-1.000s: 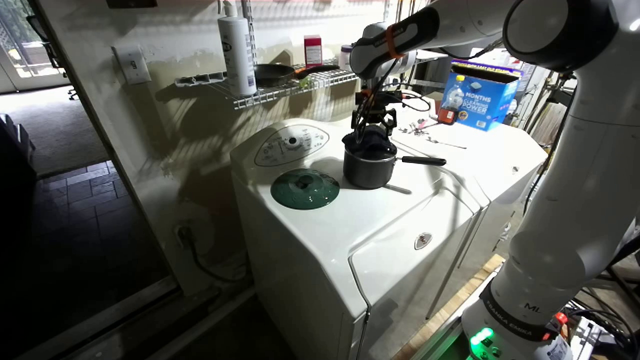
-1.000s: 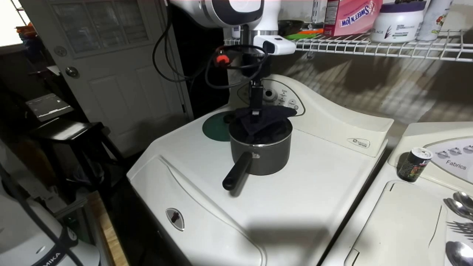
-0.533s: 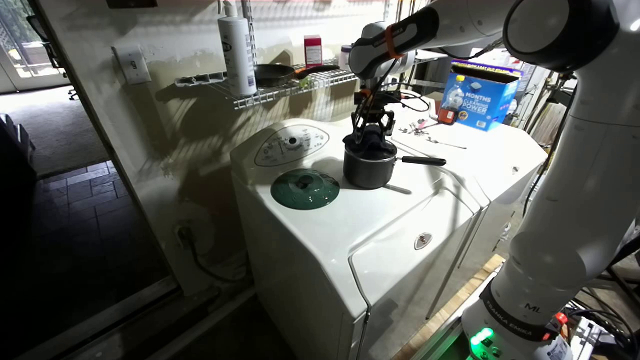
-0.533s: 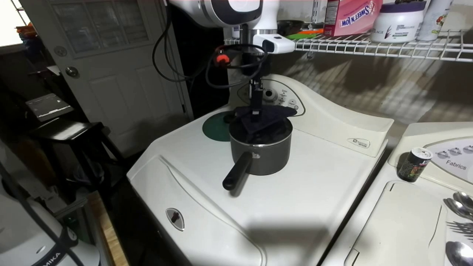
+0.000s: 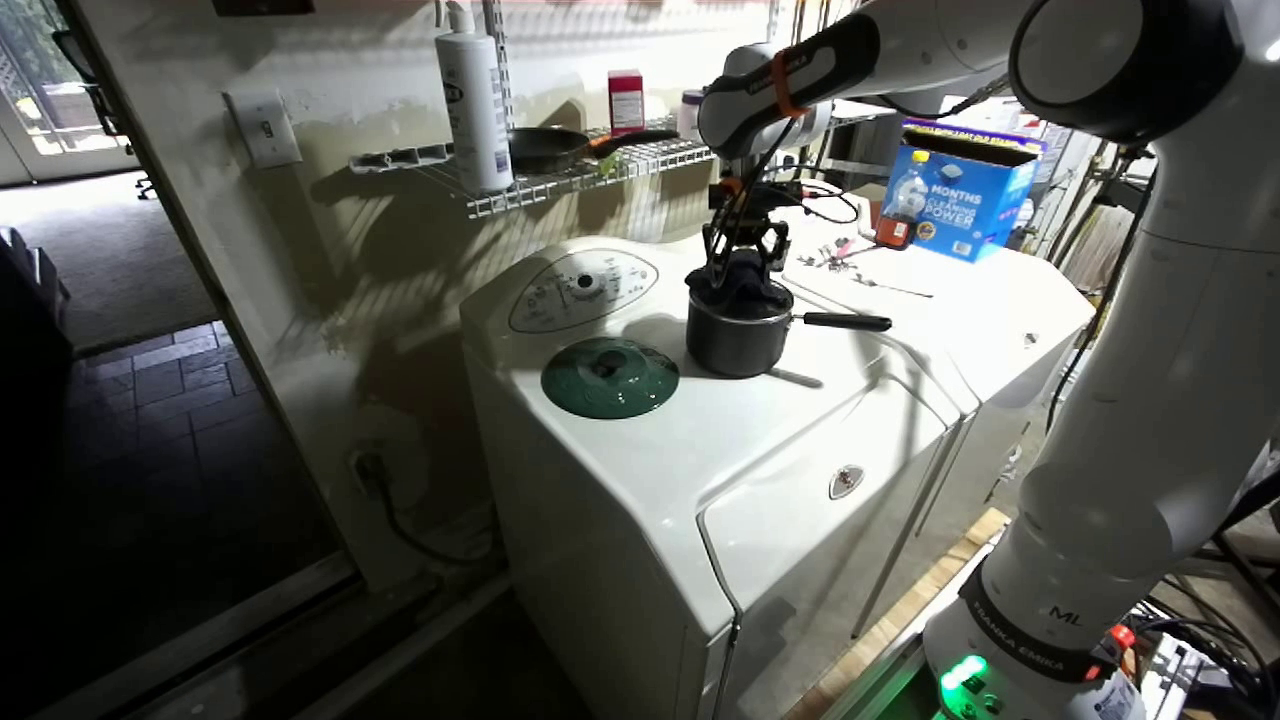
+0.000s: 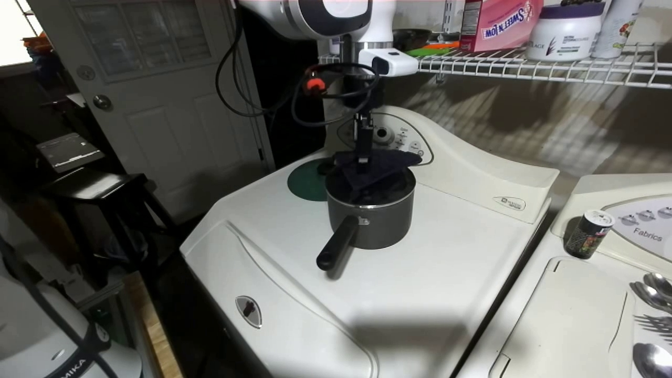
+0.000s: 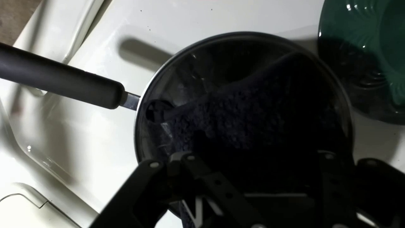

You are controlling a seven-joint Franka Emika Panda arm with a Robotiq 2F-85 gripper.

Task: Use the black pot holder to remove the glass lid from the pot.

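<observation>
The dark grey pot (image 5: 735, 348) stands on the white appliance top in both exterior views (image 6: 379, 231). Its long handle (image 7: 63, 76) points left in the wrist view. The glass lid (image 7: 190, 76) sits on the pot. The black pot holder (image 7: 240, 117) lies draped over the lid and hides its knob. My gripper (image 5: 745, 272) is straight above the pot, with the pot holder (image 6: 391, 160) bunched between its fingers. The gripper (image 6: 363, 160) looks shut on this cloth, its jaws held well apart by it. The fingertips are lost in dark cloth in the wrist view.
A flat dark green disc (image 5: 610, 395) lies close beside the pot. A raised dial panel (image 5: 620, 275) stands behind. A wire shelf (image 5: 500, 205) with bottles and a pan hangs at the wall. A can (image 6: 590, 233), cutlery (image 6: 653, 362) and a blue box (image 5: 975, 205) stand further off.
Between one second and half a second ago my jaws closed slightly, bunching the pot holder between them. Since then almost nothing has moved. The pot and lid have stayed in place.
</observation>
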